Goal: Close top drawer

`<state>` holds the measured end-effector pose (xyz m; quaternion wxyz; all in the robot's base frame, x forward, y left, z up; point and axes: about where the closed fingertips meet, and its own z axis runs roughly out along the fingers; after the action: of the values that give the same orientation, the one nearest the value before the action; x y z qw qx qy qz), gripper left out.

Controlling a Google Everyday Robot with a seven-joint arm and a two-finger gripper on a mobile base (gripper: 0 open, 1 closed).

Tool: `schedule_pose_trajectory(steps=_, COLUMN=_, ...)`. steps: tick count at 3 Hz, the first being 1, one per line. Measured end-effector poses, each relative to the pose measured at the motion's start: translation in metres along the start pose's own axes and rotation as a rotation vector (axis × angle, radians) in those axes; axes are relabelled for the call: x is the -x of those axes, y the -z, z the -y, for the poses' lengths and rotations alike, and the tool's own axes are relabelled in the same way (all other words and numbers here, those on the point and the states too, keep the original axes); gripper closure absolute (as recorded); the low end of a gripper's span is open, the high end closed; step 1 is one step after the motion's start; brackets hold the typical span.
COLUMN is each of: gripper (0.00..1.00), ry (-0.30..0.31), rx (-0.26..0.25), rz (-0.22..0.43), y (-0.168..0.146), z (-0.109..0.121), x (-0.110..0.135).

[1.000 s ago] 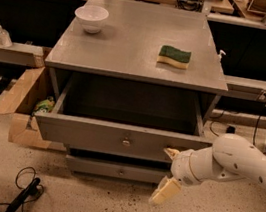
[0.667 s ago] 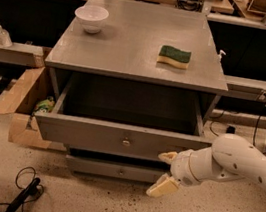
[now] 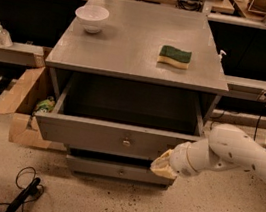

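Top drawer [image 3: 92,134]: pulled well out of the grey cabinet [image 3: 132,52], front panel standing forward of the cabinet's top edge, dark cavity showing behind it. Side walls run back under the top on both sides. Panel's lower edge overhangs the shorter drawer front [image 3: 117,170] beneath.

Open room: speckled floor [image 3: 106,205] lies open in front of the panel. On the left a cardboard box [image 3: 19,104] sits just beside the cabinet. A black cable [image 3: 23,186] lies on the floor at lower left, apart from the drawer.

Gripper [image 3: 164,165]: at the lower right of the front panel, right of the knob [image 3: 126,142], overlapping the panel's bottom edge. Whether it touches the panel cannot be told; it is mostly closed and still closing. White arm [image 3: 236,156] enters from the right.

Change against the earlier frames: the gripper was wide open, its lower finger below the panel's edge. It has since closed in on the panel's lower right. Drawer extension unchanged.

Materials: drawer and cabinet flat grey-painted, square-edged. Knob small, round, metallic. Arm smooth, rounded white shell. Gripper cream-coloured. On the top, a white bowl [image 3: 91,17] at back left and a green-and-yellow sponge [image 3: 174,56] towards the right.
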<state>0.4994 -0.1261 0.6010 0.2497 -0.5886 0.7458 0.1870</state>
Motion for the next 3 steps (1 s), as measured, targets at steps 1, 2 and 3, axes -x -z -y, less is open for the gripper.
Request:
schedule_pose_trajectory(steps=1, gripper=1.00, ry=0.013, rx=0.020, rz=0.022, y=-0.008, z=0.051, x=-0.010)
schedule_pose_trajectory(steps=2, gripper=1.00, ry=0.013, rx=0.020, rz=0.022, y=-0.008, z=0.051, x=-0.011)
schedule_pose_trajectory(steps=3, gripper=1.00, ry=0.021, rx=-0.011, rz=0.050, y=-0.006, z=0.082, x=-0.014)
